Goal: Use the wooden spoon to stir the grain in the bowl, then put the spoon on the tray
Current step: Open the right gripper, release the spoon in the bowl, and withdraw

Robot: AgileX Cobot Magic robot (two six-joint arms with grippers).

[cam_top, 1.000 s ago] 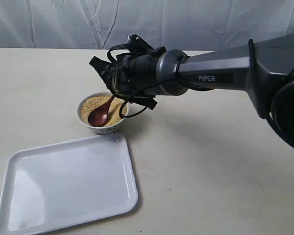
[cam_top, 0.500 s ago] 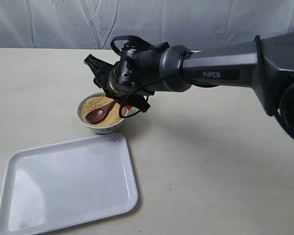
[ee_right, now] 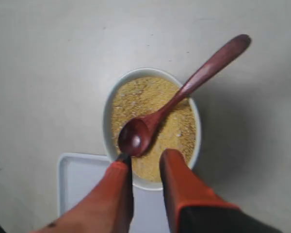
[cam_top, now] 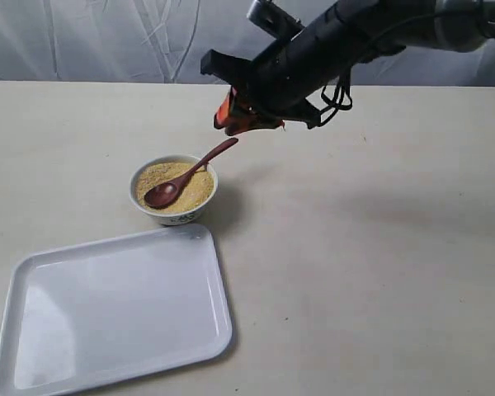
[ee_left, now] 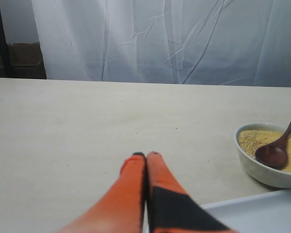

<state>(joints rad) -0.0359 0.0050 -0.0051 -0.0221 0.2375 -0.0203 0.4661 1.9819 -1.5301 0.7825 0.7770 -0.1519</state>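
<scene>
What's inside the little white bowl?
Yellow grain fills the bowl, and the wooden spoon lies on it, handle poking over the rim. The grain hides the bowl's bottom.

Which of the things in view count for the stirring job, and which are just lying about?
Job: grain, bowl, spoon lying in the bowl, tray, right gripper open above the bowl.
Lying about: table, curtain, box beyond the table, left gripper shut.
</scene>
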